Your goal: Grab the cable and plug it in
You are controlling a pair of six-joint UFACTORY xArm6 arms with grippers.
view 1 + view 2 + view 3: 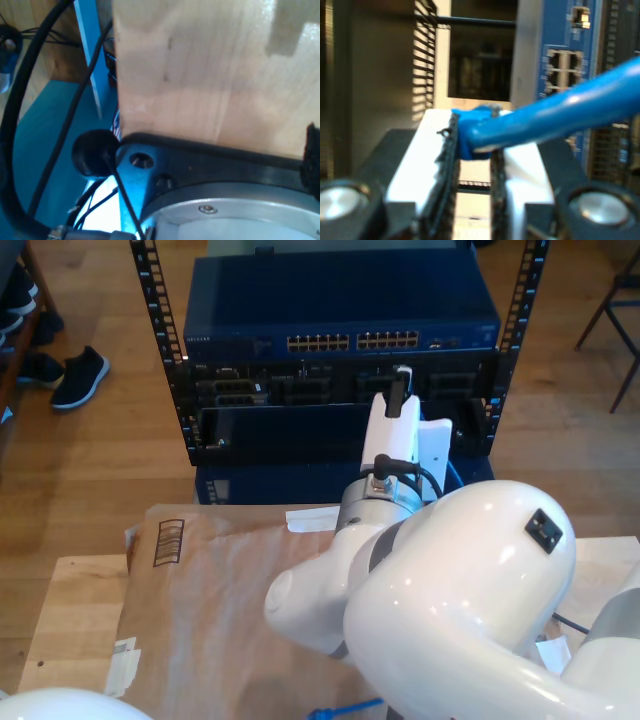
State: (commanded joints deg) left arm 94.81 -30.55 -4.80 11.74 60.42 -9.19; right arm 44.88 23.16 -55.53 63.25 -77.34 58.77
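The cable [560, 112] is bright blue and runs slanting into my second gripper [470, 131], whose black pads [449, 165] are shut on its end. The plug itself is blurred at the fingertips. Just beyond them is a blue panel with a block of network ports [565, 67]. In the exterior view my second gripper [398, 390] is stretched out to the rack, with its tip at the dark units just below the blue switch [340, 310] and its row of ports [350, 341]. A short bit of the cable [345, 708] shows at the bottom edge of the exterior view.
The rack rails [150, 300] frame the switch. Brown paper [200, 600] covers the wooden table in front. Shoes [78, 375] lie on the floor at the exterior view's left. The first wrist view looks at a wooden panel [210, 70], black cables [30, 100] and a metal flange [220, 205].
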